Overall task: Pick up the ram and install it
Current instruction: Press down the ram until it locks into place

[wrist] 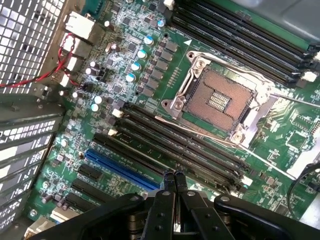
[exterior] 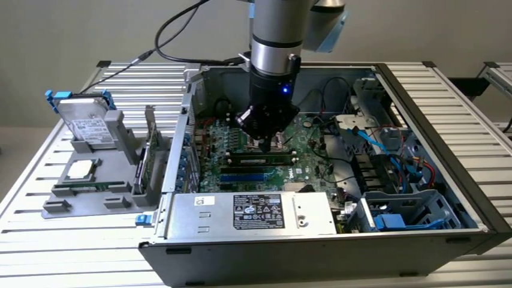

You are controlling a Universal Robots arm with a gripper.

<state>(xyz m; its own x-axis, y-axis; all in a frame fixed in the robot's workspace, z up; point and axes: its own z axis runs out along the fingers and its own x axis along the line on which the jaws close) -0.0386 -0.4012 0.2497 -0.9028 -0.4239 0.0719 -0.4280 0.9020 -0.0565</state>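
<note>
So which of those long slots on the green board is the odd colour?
The blue slot, beside the shut tool; the neighbouring long slots are all black.

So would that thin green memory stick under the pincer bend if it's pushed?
Probably barely: the ram looks like a flat board carrying black chips, so stiff but likely fragile. Thin and narrow, it is probably light. It seems to stand on edge in a motherboard slot below the shut pincer, so it likely wouldn't tip.
</note>
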